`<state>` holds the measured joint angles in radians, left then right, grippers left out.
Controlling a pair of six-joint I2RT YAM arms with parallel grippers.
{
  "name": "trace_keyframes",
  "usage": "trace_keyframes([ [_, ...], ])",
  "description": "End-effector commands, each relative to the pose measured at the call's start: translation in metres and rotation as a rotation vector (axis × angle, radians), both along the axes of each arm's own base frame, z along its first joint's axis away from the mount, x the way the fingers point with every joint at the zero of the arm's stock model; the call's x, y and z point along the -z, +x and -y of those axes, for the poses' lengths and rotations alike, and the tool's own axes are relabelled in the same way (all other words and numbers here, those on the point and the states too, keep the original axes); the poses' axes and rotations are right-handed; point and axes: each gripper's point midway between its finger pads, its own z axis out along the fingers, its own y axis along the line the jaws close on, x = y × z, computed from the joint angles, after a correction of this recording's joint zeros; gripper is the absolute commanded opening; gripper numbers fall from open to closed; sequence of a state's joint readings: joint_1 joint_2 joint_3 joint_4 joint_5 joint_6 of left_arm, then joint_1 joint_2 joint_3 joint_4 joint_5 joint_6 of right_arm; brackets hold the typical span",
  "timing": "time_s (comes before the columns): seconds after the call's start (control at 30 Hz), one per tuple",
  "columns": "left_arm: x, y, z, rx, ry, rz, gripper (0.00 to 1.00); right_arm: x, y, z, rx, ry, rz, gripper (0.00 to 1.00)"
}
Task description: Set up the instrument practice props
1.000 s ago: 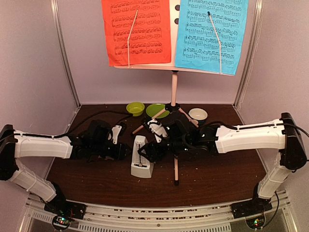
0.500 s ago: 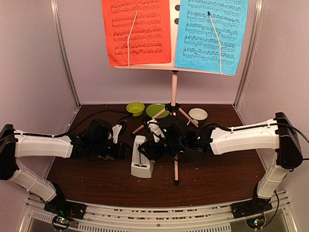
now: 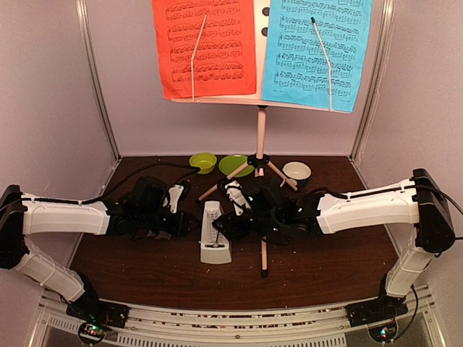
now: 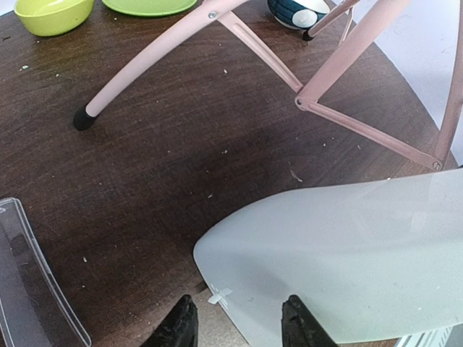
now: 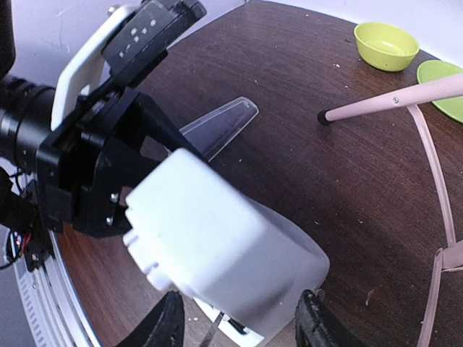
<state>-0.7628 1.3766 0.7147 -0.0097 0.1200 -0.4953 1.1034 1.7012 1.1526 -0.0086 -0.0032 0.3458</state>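
Observation:
The pale pink music stand (image 3: pixel 260 134) stands at the back on tripod legs, with a red page (image 3: pixel 205 47) and a cyan page (image 3: pixel 316 50) on its desk. The white pyramid metronome (image 3: pixel 215 233) stands on the table between my grippers. My left gripper (image 3: pixel 187 225) is open beside its left flank, and in the left wrist view (image 4: pixel 237 329) the metronome (image 4: pixel 340 260) fills the lower right. My right gripper (image 5: pixel 242 322) is open, its jaws by the metronome's pendulum rod. A clear cover (image 5: pixel 217 126) lies flat beyond it, and its edge shows in the left wrist view (image 4: pixel 32 282).
A lime-green bowl (image 3: pixel 202 162), a lime-green plate (image 3: pixel 233 165) and a small white-and-dark bowl (image 3: pixel 296 171) sit at the back around the tripod. One stand leg (image 3: pixel 263 254) reaches forward just right of the metronome. Another leg (image 4: pixel 155 54) angles left.
My right arm has moved left, keeping its jaws by the metronome's pendulum rod. The metronome has shifted slightly to the right. The left arm has barely moved.

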Motion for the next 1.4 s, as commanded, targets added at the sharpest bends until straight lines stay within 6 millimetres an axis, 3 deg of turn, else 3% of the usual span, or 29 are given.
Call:
trace_keyframes([
  [0.0,-0.016,0.008,0.005,0.003,-0.022,0.047,0.43,-0.032,-0.007,0.005,-0.027,0.075,0.038,0.57],
  [0.17,-0.024,0.01,0.001,-0.012,-0.024,0.068,0.46,-0.055,-0.013,0.01,-0.055,0.111,0.064,0.69],
  [0.27,-0.032,0.008,-0.002,-0.019,-0.039,0.089,0.59,-0.07,-0.018,0.014,-0.074,0.132,0.076,0.74],
  [0.37,-0.042,0.004,-0.012,-0.044,-0.067,0.135,0.71,-0.082,-0.021,0.02,-0.078,0.141,0.089,0.75],
  [0.47,-0.053,-0.004,-0.019,-0.035,-0.094,0.193,0.76,-0.084,-0.02,0.028,-0.068,0.123,0.088,0.73],
  [0.67,-0.051,-0.013,-0.034,-0.056,-0.087,0.207,0.76,-0.072,-0.019,0.043,-0.053,0.077,0.062,0.71],
  [0.83,-0.046,-0.012,-0.039,-0.088,-0.08,0.19,0.76,-0.057,-0.019,0.049,-0.039,0.035,0.046,0.75],
  [1.07,-0.043,-0.009,-0.04,-0.114,-0.077,0.181,0.76,-0.055,-0.019,0.027,-0.029,0.024,0.042,0.92],
  [1.37,-0.046,-0.009,-0.041,-0.122,-0.076,0.179,0.76,-0.041,0.001,0.008,0.074,-0.083,0.076,0.93],
])
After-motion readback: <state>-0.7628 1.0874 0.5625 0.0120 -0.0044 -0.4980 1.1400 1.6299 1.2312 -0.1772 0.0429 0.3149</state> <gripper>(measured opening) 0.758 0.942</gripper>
